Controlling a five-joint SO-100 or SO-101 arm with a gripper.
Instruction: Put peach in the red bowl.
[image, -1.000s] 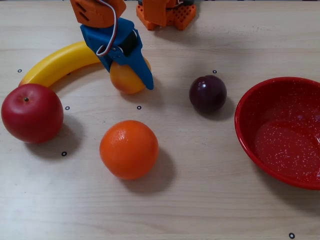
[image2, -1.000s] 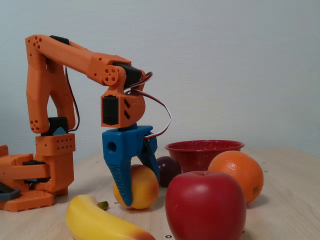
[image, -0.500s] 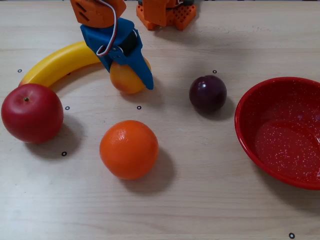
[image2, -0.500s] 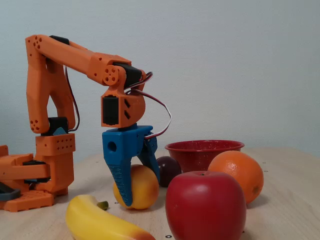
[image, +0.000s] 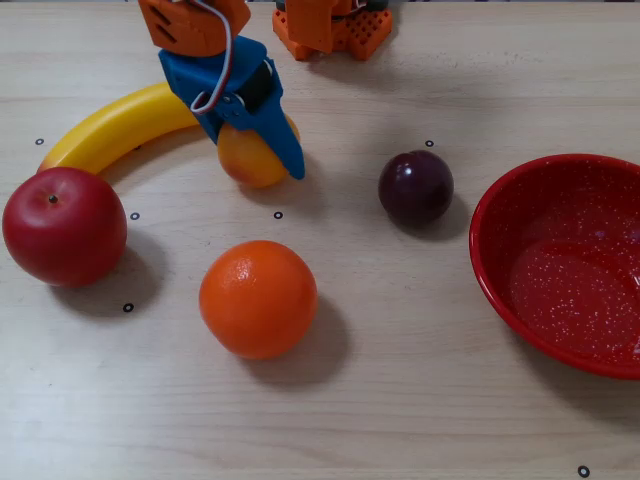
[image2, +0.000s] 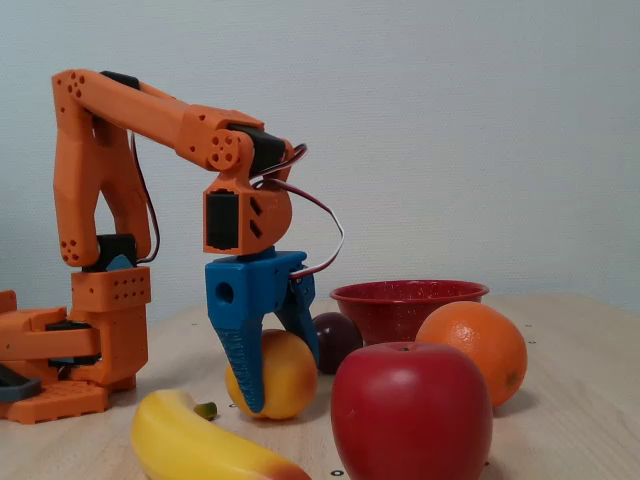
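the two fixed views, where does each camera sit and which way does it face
A fixed view: above the table, looking down at peach, plum, red bowl; only the pincer and arm base show.
A fixed view: low at table height, side-on past the apple toward the wall; whole arm shows, pincer around the peach.
Both share all the fruit, bowl and pincer.

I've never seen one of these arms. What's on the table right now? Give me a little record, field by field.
gripper: blue gripper closed around the peach
peach: on or just off the table, beside the banana
red bowl: red bowl at the right in the top-down fixed view, nothing in it
other fruit: apple, orange, plum, all lying apart
task status: peach not yet in the bowl
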